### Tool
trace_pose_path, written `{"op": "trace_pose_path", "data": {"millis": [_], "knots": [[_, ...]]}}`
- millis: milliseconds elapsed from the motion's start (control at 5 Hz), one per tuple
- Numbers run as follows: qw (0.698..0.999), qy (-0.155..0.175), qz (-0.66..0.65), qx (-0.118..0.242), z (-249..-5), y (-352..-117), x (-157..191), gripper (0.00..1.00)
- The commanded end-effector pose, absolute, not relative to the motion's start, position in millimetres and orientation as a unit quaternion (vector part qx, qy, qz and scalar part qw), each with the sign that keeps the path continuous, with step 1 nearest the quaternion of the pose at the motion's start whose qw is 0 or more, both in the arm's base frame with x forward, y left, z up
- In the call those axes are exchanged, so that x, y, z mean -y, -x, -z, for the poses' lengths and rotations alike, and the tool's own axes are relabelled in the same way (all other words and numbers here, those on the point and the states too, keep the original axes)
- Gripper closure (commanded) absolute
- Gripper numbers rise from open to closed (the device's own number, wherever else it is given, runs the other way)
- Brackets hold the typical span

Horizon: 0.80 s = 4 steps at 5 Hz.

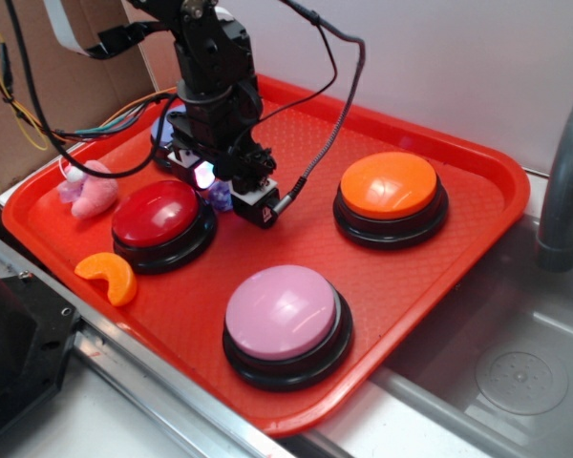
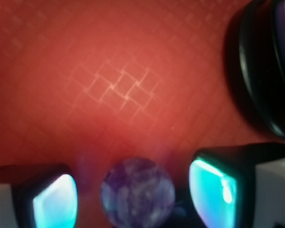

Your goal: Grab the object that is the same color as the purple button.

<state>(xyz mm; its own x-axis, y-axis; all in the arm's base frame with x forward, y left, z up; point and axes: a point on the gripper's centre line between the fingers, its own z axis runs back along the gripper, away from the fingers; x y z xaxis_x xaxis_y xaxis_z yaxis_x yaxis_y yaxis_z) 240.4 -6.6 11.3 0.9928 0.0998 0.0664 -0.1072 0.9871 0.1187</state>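
The tool [image 2: 133, 199] is down on the red tray [image 1: 430, 243], its fingers [image 2: 54, 202] spread with a gap on each side of the purple marble [image 2: 137, 197], which sits between them beside the red button [image 1: 158, 218]; nothing is held yet. Being round and smooth, the marble could roll or squirt out if the fingers close off-centre, and might slip away toward the red button.
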Motion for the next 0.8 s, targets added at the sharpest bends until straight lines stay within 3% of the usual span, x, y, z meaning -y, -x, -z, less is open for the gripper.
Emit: {"op": "trace_pose_path", "data": {"millis": [0,200,600], "knots": [[0.996,-0.063,-0.056,0.043,-11.9,-248.0,4.9,1.0],[0.995,-0.067,-0.062,0.043,-11.2,-250.8,2.5,1.0],[0.993,-0.039,-0.087,0.064,-68.3,-257.9,-0.7,1.0]]}}
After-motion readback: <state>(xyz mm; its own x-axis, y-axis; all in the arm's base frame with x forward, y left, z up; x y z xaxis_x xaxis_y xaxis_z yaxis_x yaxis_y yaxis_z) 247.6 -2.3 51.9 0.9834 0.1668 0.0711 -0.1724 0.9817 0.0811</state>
